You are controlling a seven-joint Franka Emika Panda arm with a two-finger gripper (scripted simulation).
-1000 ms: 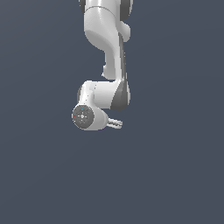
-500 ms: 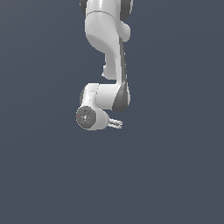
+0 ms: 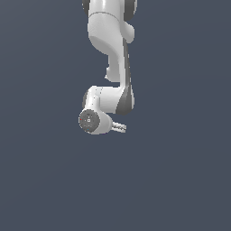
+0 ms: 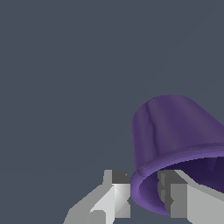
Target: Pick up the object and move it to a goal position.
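Note:
In the wrist view the object point(image 4: 173, 131), a dark purple cup with a faintly ribbed side, lies tilted with its open mouth toward the camera. My gripper point(image 4: 144, 186) is shut on its rim. One finger point(image 4: 116, 197) presses the outside of the wall and the other finger point(image 4: 175, 194) sits inside the mouth. In the exterior view the white arm point(image 3: 110, 45) hangs down from the top. Only a small stub of the gripper point(image 3: 119, 127) shows beside the round wrist point(image 3: 90, 120). The cup is hidden in that view.
A plain dark grey-blue surface point(image 3: 180, 180) fills the background of both views. No other objects, containers or edges show.
The wrist has drifted slightly toward the exterior view's right over the last second, with most of that shift early on. Its height looks the same.

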